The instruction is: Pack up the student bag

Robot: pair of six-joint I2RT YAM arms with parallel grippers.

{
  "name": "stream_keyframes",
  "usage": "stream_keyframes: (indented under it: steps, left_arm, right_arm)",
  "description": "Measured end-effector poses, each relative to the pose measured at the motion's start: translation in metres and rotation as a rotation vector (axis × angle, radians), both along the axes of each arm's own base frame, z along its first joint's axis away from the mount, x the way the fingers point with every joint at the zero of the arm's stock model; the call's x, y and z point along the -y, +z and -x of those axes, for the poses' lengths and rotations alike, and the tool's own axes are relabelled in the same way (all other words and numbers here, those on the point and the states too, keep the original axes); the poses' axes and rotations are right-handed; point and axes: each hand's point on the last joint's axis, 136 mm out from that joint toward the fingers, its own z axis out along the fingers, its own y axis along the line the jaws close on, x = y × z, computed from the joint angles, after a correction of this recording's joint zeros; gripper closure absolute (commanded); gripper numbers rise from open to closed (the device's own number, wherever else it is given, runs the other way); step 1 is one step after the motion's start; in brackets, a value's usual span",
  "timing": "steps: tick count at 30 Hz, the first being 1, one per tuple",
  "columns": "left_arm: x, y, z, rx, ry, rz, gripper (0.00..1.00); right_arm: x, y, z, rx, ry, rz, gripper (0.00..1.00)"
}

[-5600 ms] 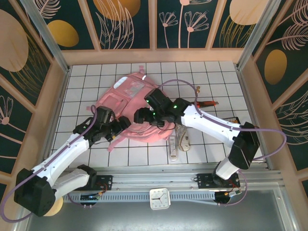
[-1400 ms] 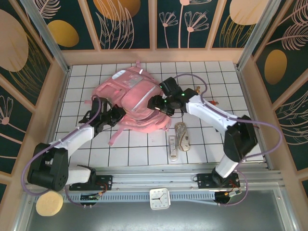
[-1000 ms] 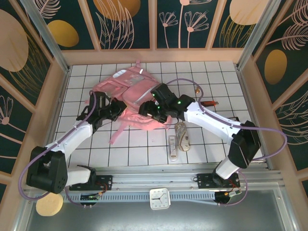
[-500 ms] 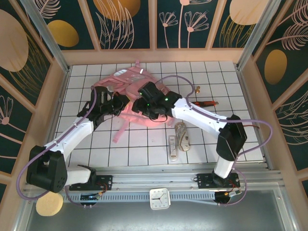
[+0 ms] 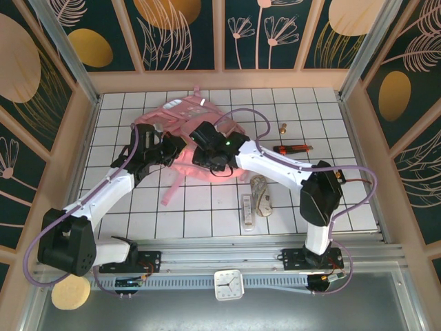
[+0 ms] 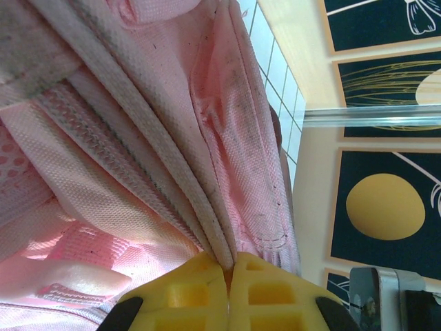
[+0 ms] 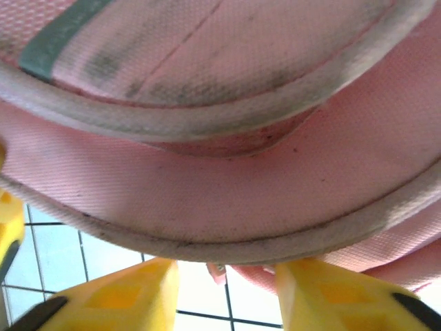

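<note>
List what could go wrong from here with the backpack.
1. The left hand pinches only a thin piped seam of the pink backpack; a pull could slip it free.
2. The right hand is open at the bag's rim and may close on the wrong layer or nothing.

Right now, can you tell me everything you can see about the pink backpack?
The student bag is a big, soft pink fabric backpack with pale piped seams, grubby in spots. It lies crumpled on the white tiled table, one strap trailing toward the near edge. The left end effector is shut on a piped seam. The right end effector is open, its yellow fingers right at another piped edge.
</note>
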Motion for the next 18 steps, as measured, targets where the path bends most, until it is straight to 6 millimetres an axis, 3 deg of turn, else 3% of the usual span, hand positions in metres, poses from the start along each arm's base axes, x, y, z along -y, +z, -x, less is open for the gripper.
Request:
stream_keyframes:
  steps: [7, 18]
  left_arm:
    - [0.003, 0.000, 0.002, -0.004, -0.008, 0.001, 1.00]
    - [0.001, -0.009, 0.008, -0.029, -0.029, -0.047, 1.00]
  right_arm:
    - [0.004, -0.004, -0.002, 0.018, 0.000, 0.040, 1.00]
    - [0.017, -0.008, 0.005, 0.026, 0.089, 0.143, 1.00]
